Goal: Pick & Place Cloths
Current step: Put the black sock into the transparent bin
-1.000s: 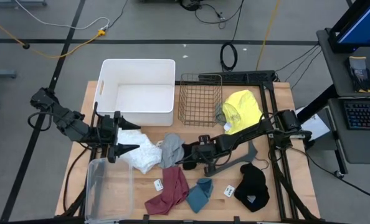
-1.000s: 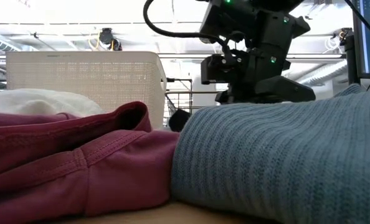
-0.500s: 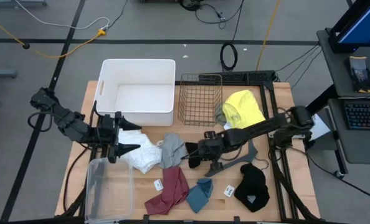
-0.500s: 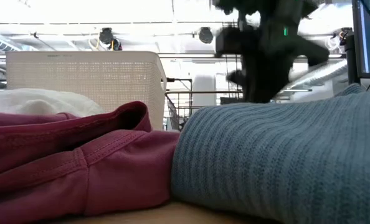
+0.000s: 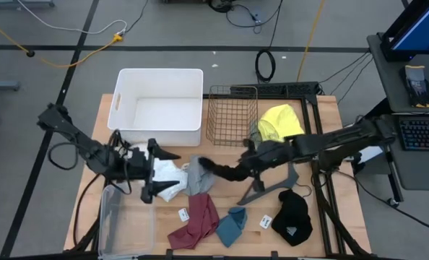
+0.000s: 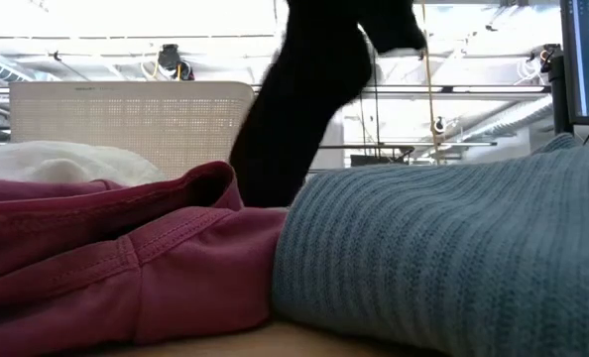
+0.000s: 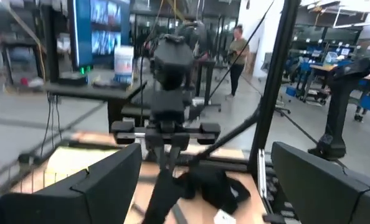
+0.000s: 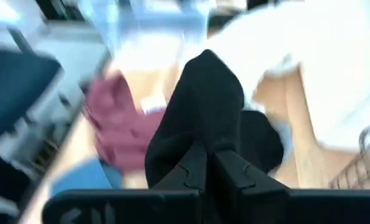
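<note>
High view: a wire basket point(image 5: 231, 113) and a yellow cloth point(image 5: 279, 124) are lying behind the right gripper point(image 5: 248, 163); a white bin point(image 5: 159, 105) is standing beyond the left gripper point(image 5: 159, 173). The right gripper is clamping a black cloth point(image 5: 218, 170), which is hanging toward the grey cloth point(image 5: 198, 177). The left gripper is spreading wide beside the white cloth point(image 5: 167, 177).

Low view: the black cloth point(image 6: 309, 94) is dangling behind the maroon cloth point(image 6: 116, 263) and teal-blue cloth point(image 6: 443, 258).

Right wrist view: closed fingers point(image 8: 232, 171) are pinching the black cloth point(image 8: 203, 106).

Wooden table point(image 5: 330, 115), cloths point(image 5: 200, 220), white bin point(image 5: 159, 81), wire basket point(image 5: 231, 115)
</note>
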`<action>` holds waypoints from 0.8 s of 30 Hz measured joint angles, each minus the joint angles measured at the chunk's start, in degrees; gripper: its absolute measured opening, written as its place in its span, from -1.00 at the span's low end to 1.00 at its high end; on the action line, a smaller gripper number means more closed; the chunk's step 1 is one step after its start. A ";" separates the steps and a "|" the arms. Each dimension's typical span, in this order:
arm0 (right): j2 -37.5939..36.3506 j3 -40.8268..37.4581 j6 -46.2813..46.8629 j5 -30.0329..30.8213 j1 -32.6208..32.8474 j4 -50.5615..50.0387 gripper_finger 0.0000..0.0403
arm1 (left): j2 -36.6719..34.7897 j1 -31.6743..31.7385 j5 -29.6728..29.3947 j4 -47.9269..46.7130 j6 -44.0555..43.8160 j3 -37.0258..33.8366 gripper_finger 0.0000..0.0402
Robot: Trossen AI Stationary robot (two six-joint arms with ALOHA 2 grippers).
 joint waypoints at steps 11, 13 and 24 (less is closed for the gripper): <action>-5.36 0.09 2.93 -5.94 1.84 14.49 -1.00 | 12.83 4.60 0.10 19.06 2.94 0.00 0.81; -5.19 0.09 3.79 -7.54 2.11 17.44 -1.00 | 14.58 5.56 0.11 20.54 2.20 0.00 0.81; -4.24 0.11 7.18 -9.22 2.16 23.87 -1.00 | 19.15 8.51 3.11 25.62 0.15 0.00 0.81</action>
